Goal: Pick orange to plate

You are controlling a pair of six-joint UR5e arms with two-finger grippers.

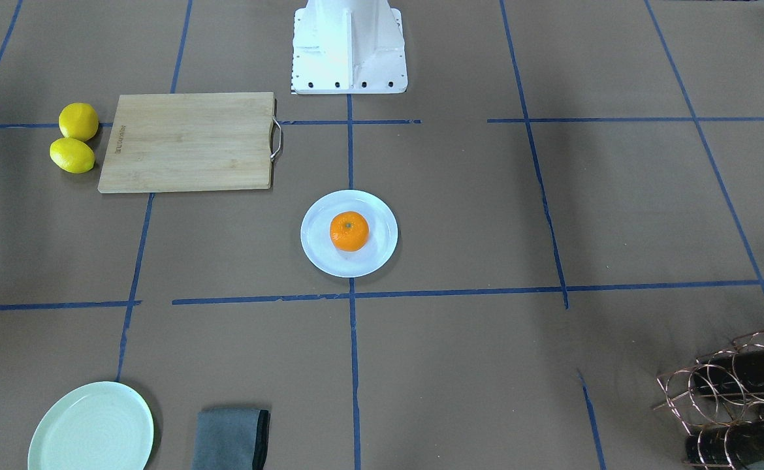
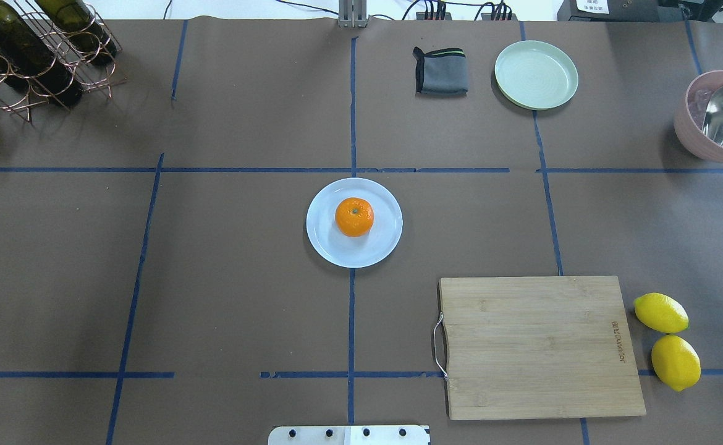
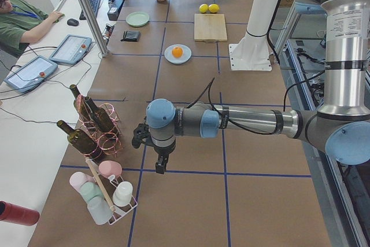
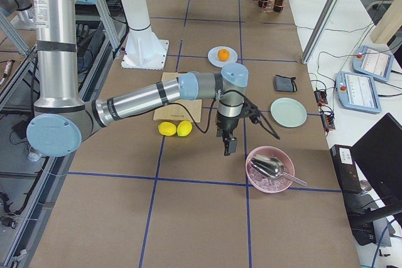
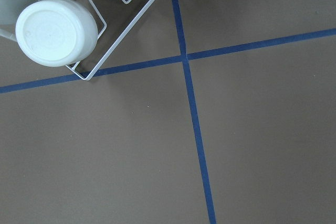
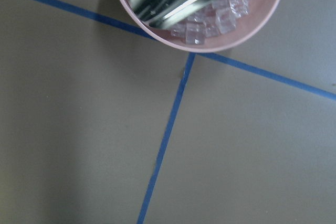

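Observation:
The orange point(image 1: 349, 231) point(image 2: 354, 217) sits stem-up in the middle of the pale bluish-white plate point(image 1: 320, 254) point(image 2: 330, 247) at the table's centre. Both arms are far from it. My left gripper point(image 3: 161, 163) hangs over the table's left end beside the cup rack. My right gripper point(image 4: 227, 145) hangs over the right end beside the pink bowl. Both appear only in the side views, so I cannot tell whether they are open or shut. The wrist views show the table with part of the cup rack or the pink bowl, and no fingers.
A wooden cutting board point(image 2: 541, 346) lies with two lemons point(image 2: 660, 313) beside it. A mint-green plate point(image 2: 536, 75) and grey cloth point(image 2: 442, 72) lie at the far edge. A wine rack point(image 2: 34, 55), a pink bowl point(image 2: 701, 130) with scoop and ice, and a cup rack point(image 3: 107, 198) stand at the ends.

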